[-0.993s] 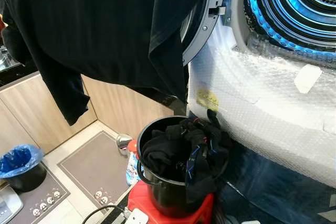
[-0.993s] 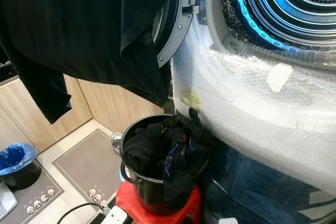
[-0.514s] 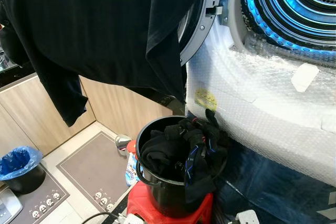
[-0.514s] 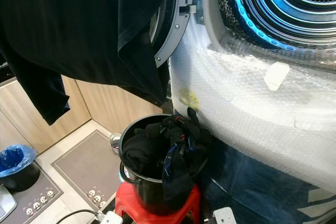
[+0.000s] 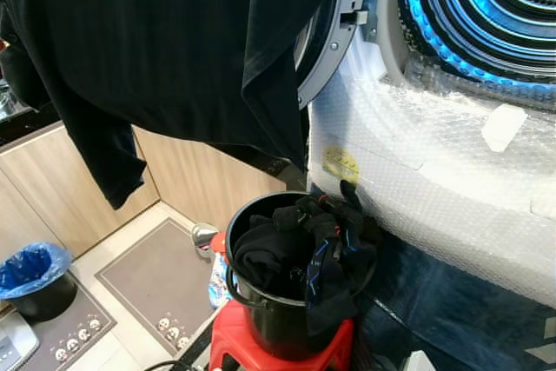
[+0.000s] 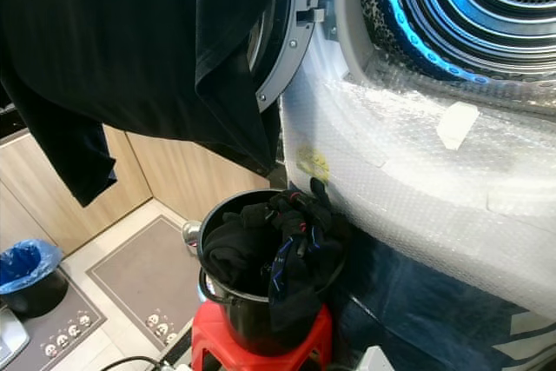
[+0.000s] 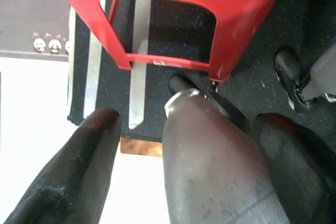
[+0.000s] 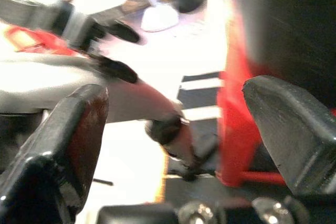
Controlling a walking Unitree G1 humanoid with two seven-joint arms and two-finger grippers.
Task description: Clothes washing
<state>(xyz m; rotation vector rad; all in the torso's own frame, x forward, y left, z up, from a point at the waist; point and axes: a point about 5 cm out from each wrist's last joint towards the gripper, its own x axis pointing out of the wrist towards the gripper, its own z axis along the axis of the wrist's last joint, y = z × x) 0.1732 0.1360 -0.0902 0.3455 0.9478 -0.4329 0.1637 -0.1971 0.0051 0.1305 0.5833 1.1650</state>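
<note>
A large black garment [image 5: 165,49] hangs across the upper left of the scene, draped in front of the open washing machine door [image 5: 334,36]. To the right, the drum [image 5: 486,6] stands open, lit blue inside, and the machine's white front is covered in bubble wrap [image 5: 434,171].

Below the door, a black bucket [image 5: 269,310] sits on a red stool [image 5: 239,349] just beside the machine's front. It is heaped with dark clothes [image 5: 308,245], some spilling over its right rim. A dark blue mat lies on the floor under the stool and machine. At the far left, a small bin with a blue liner [image 5: 30,271] stands on a grey floor mat [image 5: 152,280], in front of wooden cabinets.

The left gripper [image 7: 191,145] hangs low near the stool's legs, its fingers spread wide with nothing between them. The right gripper [image 8: 173,124] is also low beside the stool, fingers wide apart and empty; that view is blurred.
</note>
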